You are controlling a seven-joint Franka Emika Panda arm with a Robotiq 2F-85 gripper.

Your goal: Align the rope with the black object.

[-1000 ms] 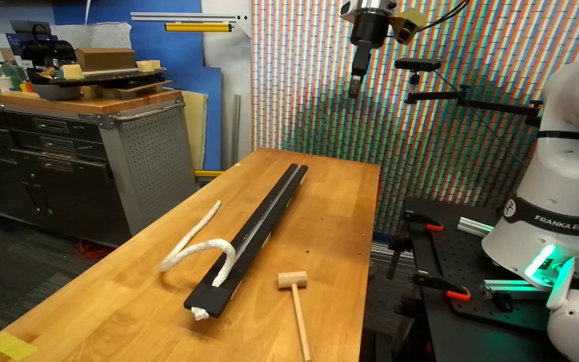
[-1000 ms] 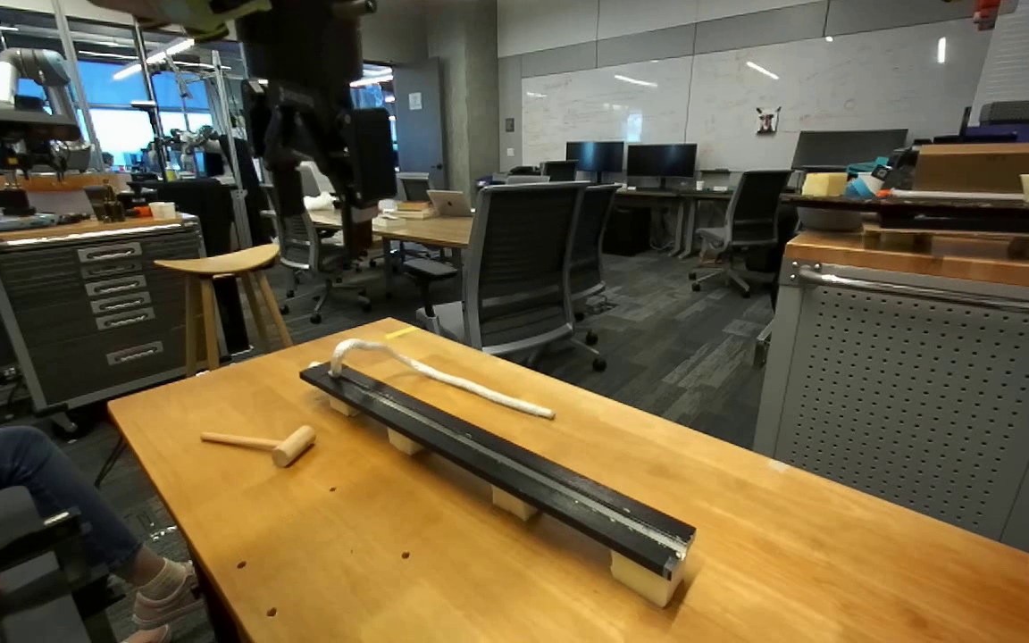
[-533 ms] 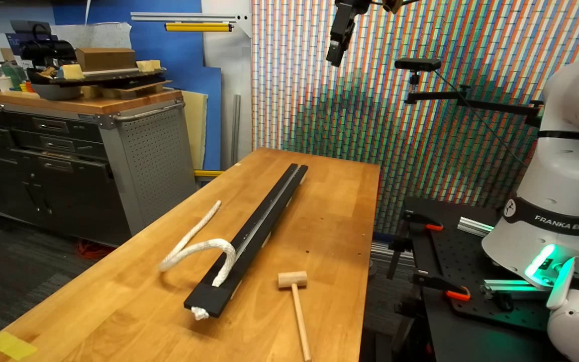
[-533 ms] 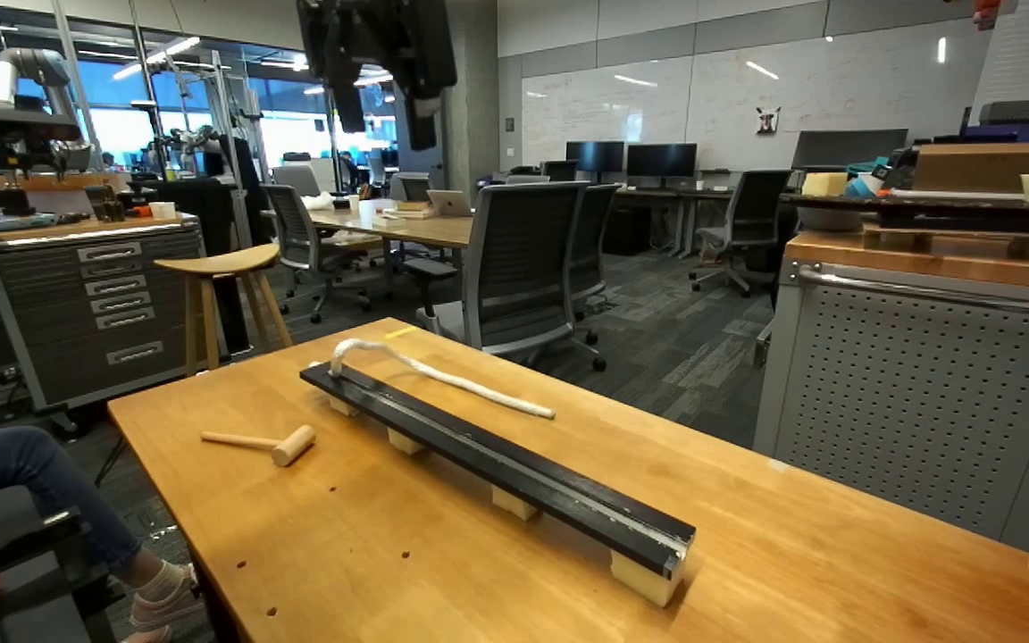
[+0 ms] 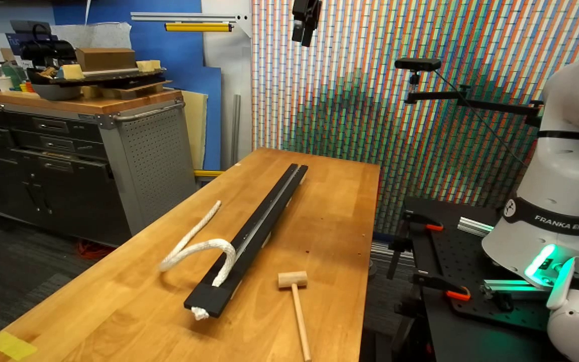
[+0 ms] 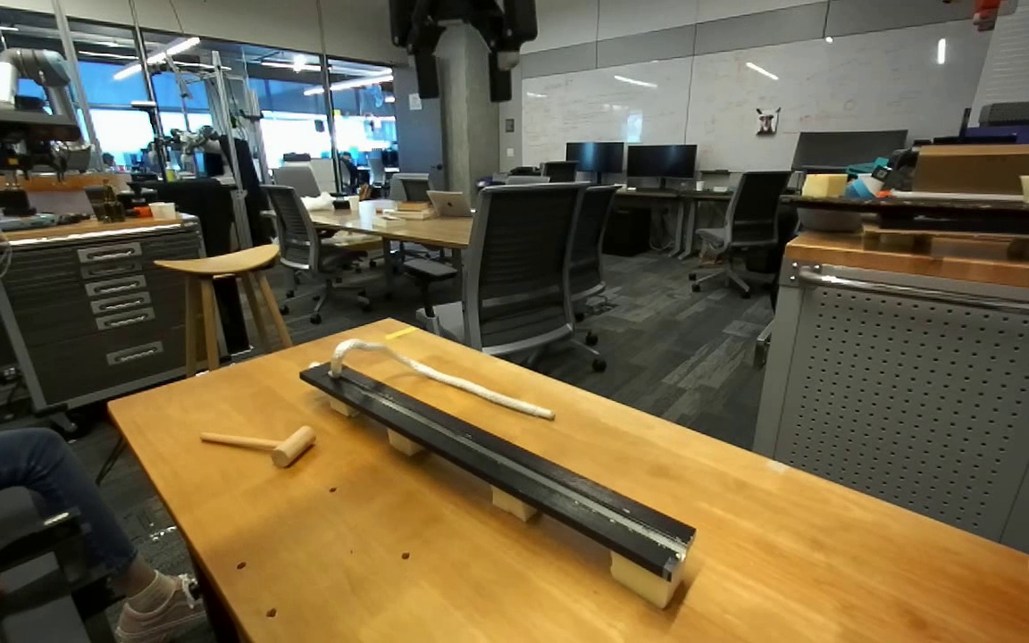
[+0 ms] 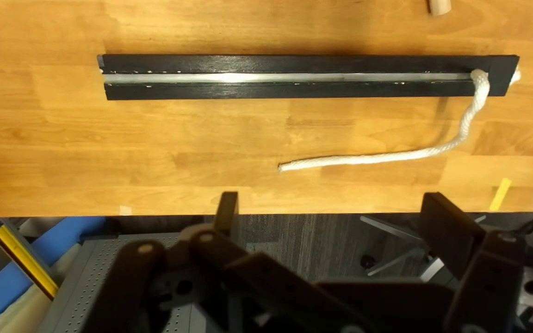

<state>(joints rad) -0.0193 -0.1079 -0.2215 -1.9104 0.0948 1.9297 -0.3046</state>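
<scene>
The white rope (image 5: 204, 245) rises from the near end of the black bar (image 5: 273, 216), arches off its side and lies on the table roughly along the bar. The rope (image 6: 443, 379) and bar (image 6: 479, 446) show in both exterior views. In the wrist view the rope's (image 7: 377, 158) free end lies beside the bar's (image 7: 294, 62) middle, clear of its pale groove. A white tuft sticks out at the bar's end. My gripper (image 7: 331, 196) is open and empty, high above the table. It also shows at the top of both exterior views (image 5: 303, 41) (image 6: 464, 96).
The bar stands on small pale blocks (image 6: 644, 579). A wooden mallet (image 5: 292, 279) lies on the table on the bar's opposite side from the rope. Yellow tape (image 7: 500, 194) is stuck near a table corner. A drawer cabinet (image 5: 151, 166) stands beyond the table's edge.
My gripper has moved up and across, leftward in an exterior view and rightward in the opposite exterior view, and has turned. The rope, bar and mallet have not moved.
</scene>
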